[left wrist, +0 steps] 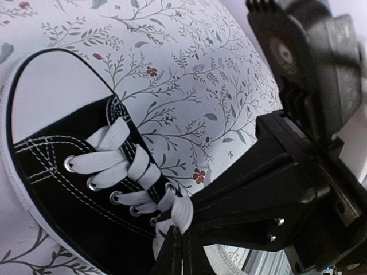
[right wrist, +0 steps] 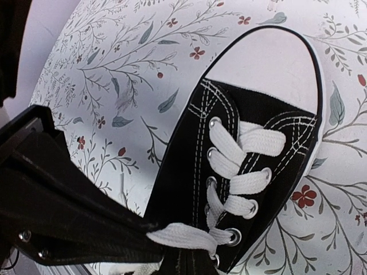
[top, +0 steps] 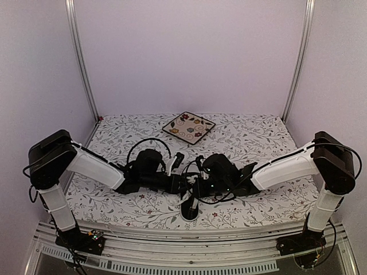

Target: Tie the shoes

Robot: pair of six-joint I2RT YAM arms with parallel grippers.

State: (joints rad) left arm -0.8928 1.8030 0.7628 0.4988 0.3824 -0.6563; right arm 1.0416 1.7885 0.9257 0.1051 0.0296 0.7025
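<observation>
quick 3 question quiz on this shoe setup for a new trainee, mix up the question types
1. True or false: the sneaker sits on the floral plate.
2. The laces are: A red, B white, C black.
3. How many arms reach in to the sneaker?

Key
1. False. The plate lies apart, farther back.
2. B.
3. Two: the left arm and the right arm meet over it.
</observation>
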